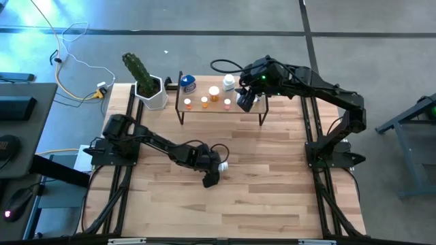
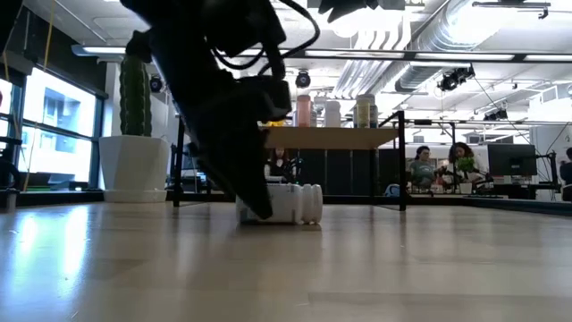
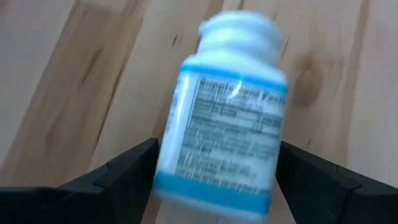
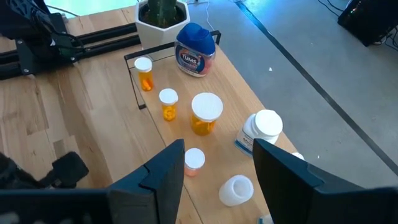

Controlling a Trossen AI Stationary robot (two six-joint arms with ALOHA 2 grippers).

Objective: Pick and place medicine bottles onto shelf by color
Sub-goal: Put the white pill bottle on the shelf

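White medicine bottle (image 3: 224,118) with a blue-banded label, lying on its side between the spread left fingers (image 3: 118,174), cap pointing away from them. On the shelf (image 4: 233,93), beyond the right fingers (image 4: 283,168), orange bottles (image 4: 206,114) and white bottles (image 4: 261,130) stand upright.

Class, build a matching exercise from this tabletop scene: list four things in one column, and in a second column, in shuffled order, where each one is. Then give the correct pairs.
Column one:
1. white bottle with a blue-edged label
2. blue-lidded jar
3. cactus in a white pot
4. right gripper

Column two:
A. above the shelf's right end, open
B. on the table beside the shelf's left end
C. lying on the table between the open left gripper's fingers
D. on the shelf, at its left end

Pairs: 1-C, 2-D, 3-B, 4-A
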